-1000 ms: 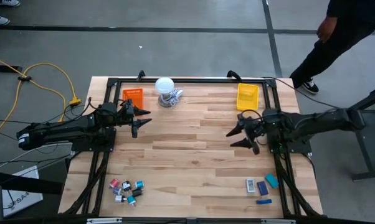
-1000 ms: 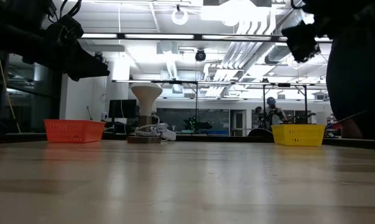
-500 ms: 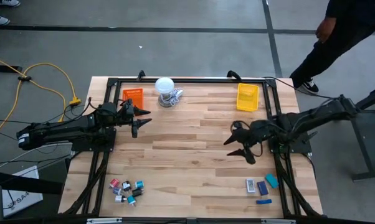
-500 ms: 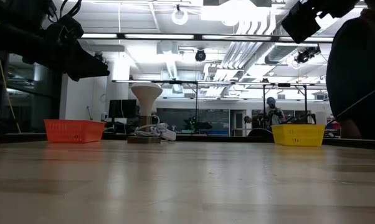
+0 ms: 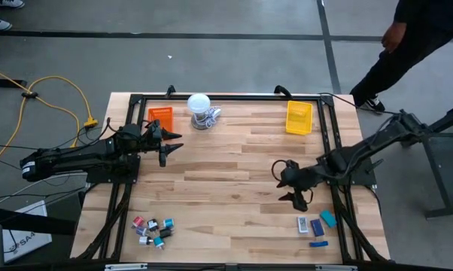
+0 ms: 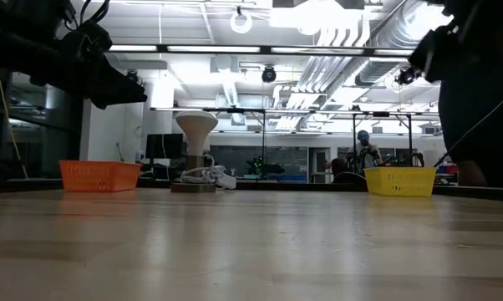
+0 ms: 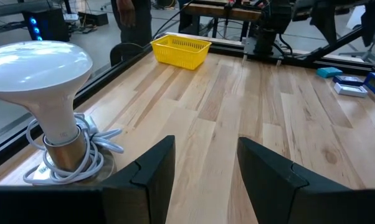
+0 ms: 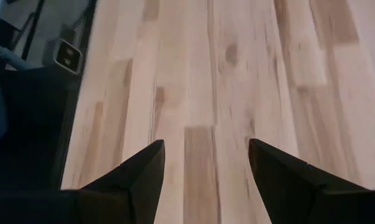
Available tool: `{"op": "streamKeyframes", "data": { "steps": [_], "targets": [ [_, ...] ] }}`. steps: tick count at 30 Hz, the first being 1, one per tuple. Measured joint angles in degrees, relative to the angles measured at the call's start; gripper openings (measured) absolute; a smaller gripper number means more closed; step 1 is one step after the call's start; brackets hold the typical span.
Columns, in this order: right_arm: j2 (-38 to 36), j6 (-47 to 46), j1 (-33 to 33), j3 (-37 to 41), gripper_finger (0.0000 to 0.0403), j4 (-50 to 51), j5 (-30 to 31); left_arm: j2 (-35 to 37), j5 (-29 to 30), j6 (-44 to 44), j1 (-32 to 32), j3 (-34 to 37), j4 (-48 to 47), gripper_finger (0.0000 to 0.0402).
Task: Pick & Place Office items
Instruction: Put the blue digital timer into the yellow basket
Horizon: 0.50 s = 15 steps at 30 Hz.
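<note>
The office items lie flat on the wooden table in two groups: small red, black, teal and white bits (image 5: 153, 229) near the front left, and blue, teal and grey-white blocks (image 5: 315, 224) near the front right, also visible in the left wrist view (image 7: 352, 84). My right gripper (image 5: 281, 185) hangs open above bare wood (image 8: 206, 144), a little left of and beyond the blocks. My left gripper (image 5: 178, 141) waits open at the far left (image 7: 206, 142), near the orange tray, with nothing between its fingers.
An orange tray (image 5: 160, 115) and a yellow tray (image 5: 299, 117) stand at the far edge, with a white round-topped object (image 5: 200, 109) and its coiled cord between them. A black frame (image 5: 211, 97) borders the table. A person (image 5: 407, 38) stands beyond the far right corner.
My right gripper has swung from the right side toward the table's near edge, tipping its fingers downward and rolling a little. It has stayed open.
</note>
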State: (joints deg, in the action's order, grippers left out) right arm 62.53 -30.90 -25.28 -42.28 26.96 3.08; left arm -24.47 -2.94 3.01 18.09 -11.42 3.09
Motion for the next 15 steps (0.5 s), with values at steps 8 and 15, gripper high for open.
{"op": "streamKeyframes", "data": {
  "steps": [8, 15],
  "targets": [
    [0.2, -0.4, -1.0, 0.0, 0.0220, 0.3, -0.2, 0.0, 0.0, 0.0, 0.0, 0.0, 0.0, 0.0167],
    [0.2, 3.7, -1.0, 0.0, 0.0220, 0.9, 0.2, 0.0, 0.0, 0.0, 0.0, 0.0, 0.0, 0.0167]
  ]
}}
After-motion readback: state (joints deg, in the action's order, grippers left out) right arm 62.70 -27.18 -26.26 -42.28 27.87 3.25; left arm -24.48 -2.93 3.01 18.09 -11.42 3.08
